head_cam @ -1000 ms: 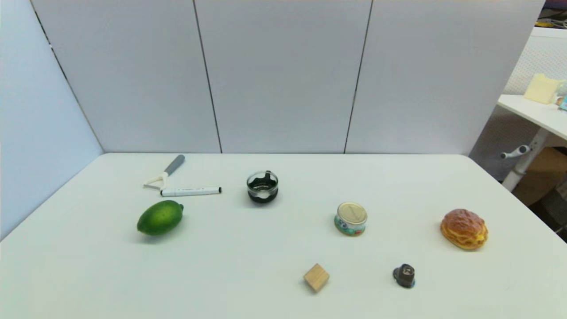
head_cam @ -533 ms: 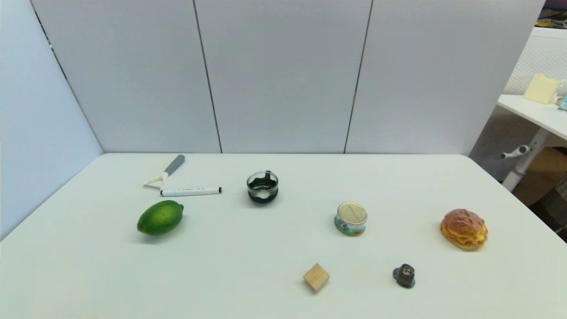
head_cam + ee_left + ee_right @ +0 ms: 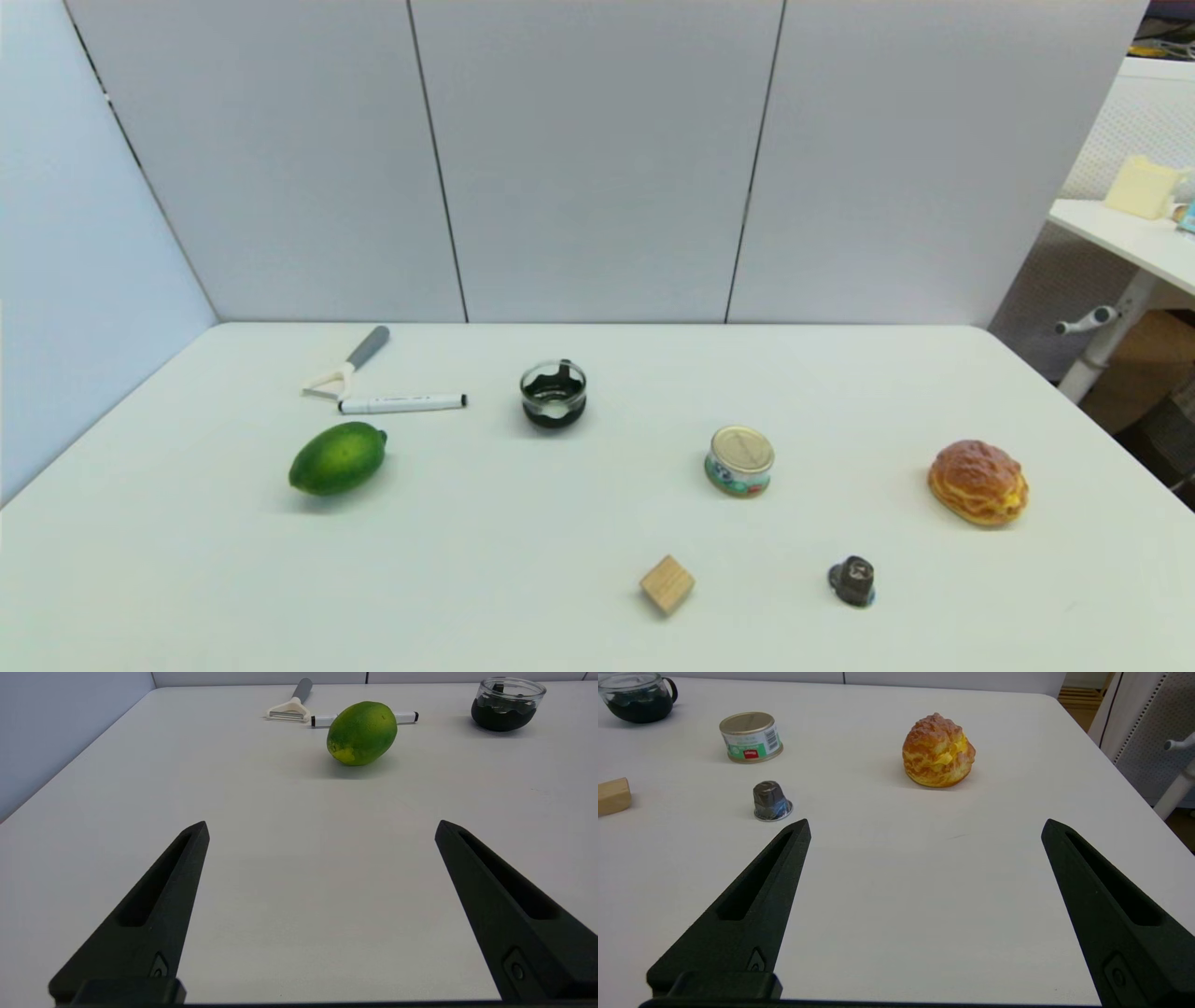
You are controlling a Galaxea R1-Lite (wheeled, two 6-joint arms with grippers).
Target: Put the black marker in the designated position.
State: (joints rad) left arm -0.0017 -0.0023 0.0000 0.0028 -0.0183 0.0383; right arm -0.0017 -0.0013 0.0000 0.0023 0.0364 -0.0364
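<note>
Marker: the black marker point(image 3: 402, 403) lay flat just beside the peeler point(image 3: 347, 363), behind the lime point(image 3: 337, 457).
Left gripper point(image 3: 321, 828): spread wide, empty, low over the table point(image 3: 523, 523).
Right gripper point(image 3: 924, 826): likewise spread, empty.

The black marker point(image 3: 402, 403) is lying flat on the white surface point(image 3: 560, 523), on the far left part. It is a slim white pen with small black ends and faint dark print along the barrel. It is lying crosswise, untouched, and nothing is holding it.
</note>
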